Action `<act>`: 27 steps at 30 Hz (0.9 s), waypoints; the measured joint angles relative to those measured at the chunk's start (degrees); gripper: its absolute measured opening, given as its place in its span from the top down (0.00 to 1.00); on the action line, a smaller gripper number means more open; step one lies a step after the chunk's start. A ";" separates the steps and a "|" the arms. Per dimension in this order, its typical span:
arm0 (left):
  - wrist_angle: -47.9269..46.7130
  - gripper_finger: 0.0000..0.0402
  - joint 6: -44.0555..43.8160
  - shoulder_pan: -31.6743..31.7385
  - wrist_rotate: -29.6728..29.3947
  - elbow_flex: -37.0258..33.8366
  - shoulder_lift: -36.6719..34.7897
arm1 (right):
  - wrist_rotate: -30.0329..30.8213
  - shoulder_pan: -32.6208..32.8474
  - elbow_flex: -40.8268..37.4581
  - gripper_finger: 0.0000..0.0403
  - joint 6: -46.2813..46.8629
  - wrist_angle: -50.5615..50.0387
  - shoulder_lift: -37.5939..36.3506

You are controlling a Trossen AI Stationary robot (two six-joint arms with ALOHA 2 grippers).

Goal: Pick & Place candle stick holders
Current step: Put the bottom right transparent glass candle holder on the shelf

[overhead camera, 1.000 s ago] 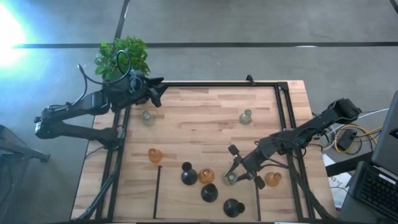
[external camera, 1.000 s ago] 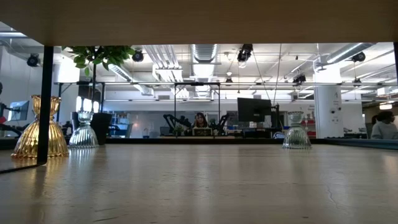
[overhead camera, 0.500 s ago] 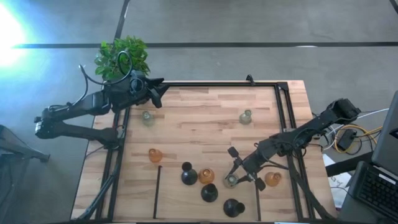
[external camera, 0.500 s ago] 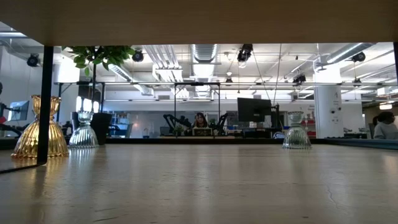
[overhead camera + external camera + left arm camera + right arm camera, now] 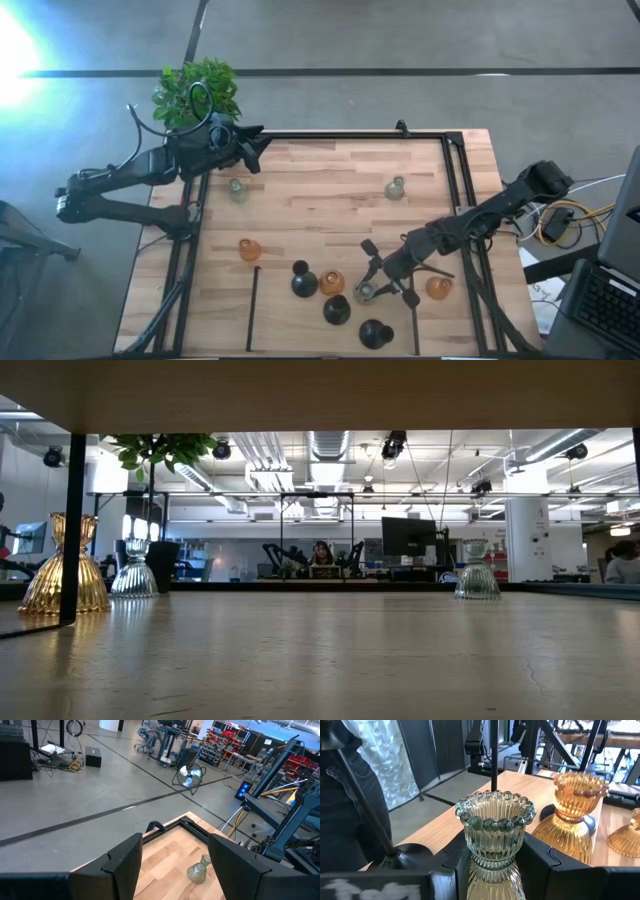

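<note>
Bench: a light wooden bench [image 5: 320,195] of narrow planks with a black metal frame [image 5: 455,190] around it; in the low view its top looks pale and smooth.
Floor: grey concrete [image 5: 400,40] with a dark line across it, seen from above.
Room: an open workshop with white pipes on the ceiling [image 5: 330,450], a dark monitor [image 5: 408,538] and a person sitting far behind [image 5: 322,552].
Plant: a green plant [image 5: 196,92] stands at the far left corner, just off the bench.
Right gripper: the right gripper [image 5: 372,290] is at the near side of the bench; its jaws are closed on the neck of a pale green glass holder [image 5: 495,840].
Left gripper: the left gripper [image 5: 250,143] hangs over the far left corner; its jaws stand open and hold nothing.
Other holders: two pale holders [image 5: 237,189] [image 5: 395,188] stand on the far part, well apart.
Amber holders: three of them, [image 5: 249,249], [image 5: 332,283] and [image 5: 438,289].
Black holders: three black ones [image 5: 304,281] [image 5: 337,309] [image 5: 375,333] stand near the front edge.
</note>
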 joint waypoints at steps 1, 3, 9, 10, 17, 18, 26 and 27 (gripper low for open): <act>0.00 0.43 0.00 0.00 0.00 0.00 0.00 | 0.00 0.00 0.00 0.71 0.34 -0.03 0.19; 0.00 0.43 -0.02 0.00 0.00 0.00 0.00 | 0.00 0.02 0.00 0.71 0.52 -0.12 0.44; 0.00 0.43 -0.03 0.00 0.00 0.00 0.00 | -0.04 0.00 0.00 0.71 0.55 0.32 0.75; 0.00 0.43 -0.02 0.00 0.00 0.00 0.00 | -0.04 0.00 0.00 0.71 0.55 0.46 0.80; 0.00 0.43 -0.04 0.00 0.00 0.00 0.01 | -0.27 -0.09 0.00 0.71 2.48 0.43 0.86; 0.00 0.43 -0.04 0.00 0.00 0.00 0.00 | -0.53 -0.09 0.00 0.71 2.95 0.43 0.86; -0.02 0.43 -0.04 0.00 0.00 0.00 0.02 | -0.59 -0.18 0.00 0.71 2.48 0.76 1.23; -0.02 0.43 -0.04 0.00 0.00 0.00 0.02 | -0.59 -0.35 0.00 0.71 2.55 1.15 1.57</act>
